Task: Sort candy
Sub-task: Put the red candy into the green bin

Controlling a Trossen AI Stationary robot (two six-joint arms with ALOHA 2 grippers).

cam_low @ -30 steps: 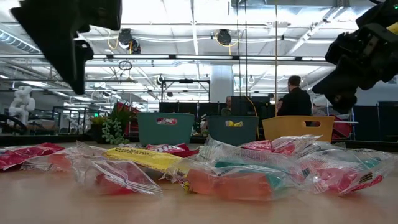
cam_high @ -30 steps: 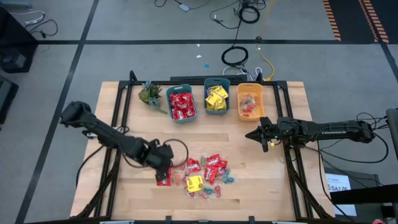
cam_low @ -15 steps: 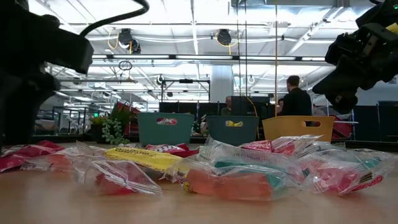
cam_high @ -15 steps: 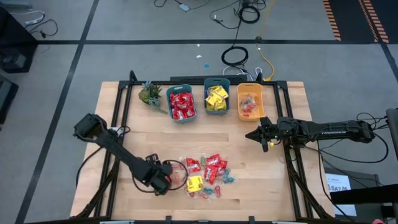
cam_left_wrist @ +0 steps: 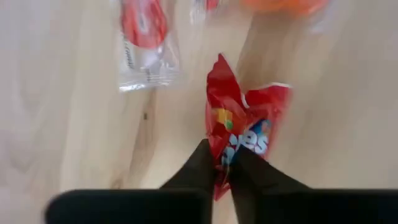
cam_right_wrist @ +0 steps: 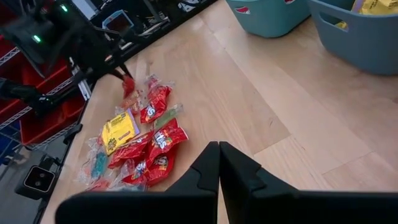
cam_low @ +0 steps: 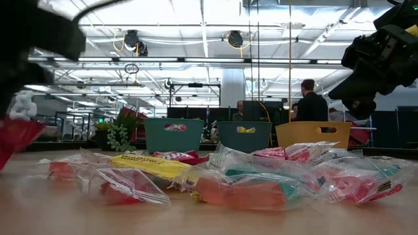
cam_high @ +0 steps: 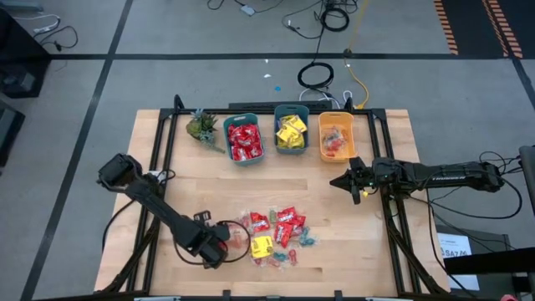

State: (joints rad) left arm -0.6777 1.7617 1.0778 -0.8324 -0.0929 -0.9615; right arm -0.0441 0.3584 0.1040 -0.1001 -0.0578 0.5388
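A loose pile of candy (cam_high: 280, 238) lies near the table's front edge: red packets, a yellow packet (cam_high: 261, 246) and small clear-wrapped pieces. My left gripper (cam_high: 219, 247) stands at the pile's left end, pointing down, shut on a red packet (cam_left_wrist: 239, 134). My right gripper (cam_high: 341, 181) hovers shut over the table's right middle, holding nothing. My left gripper pinches the red packet between its two fingertips at one crumpled end (cam_left_wrist: 224, 157). The fingers come from above, pointing down. The packet is bunched up at the fingers (cam_right_wrist: 128, 86) and hangs below them. I cannot tell whether its lower end touches the table.
Three bins stand along the far edge: a teal one with red packets (cam_high: 244, 139), a teal one with yellow packets (cam_high: 291, 131), and an orange one with small pieces (cam_high: 336, 136). A small green plant (cam_high: 201, 125) stands left of them. Bare wood lies between the bins and the pile.
My left gripper has moved down and toward the table's near edge, to the pile's left end. The red packet that lay flat there now stands raised and crumpled under it.
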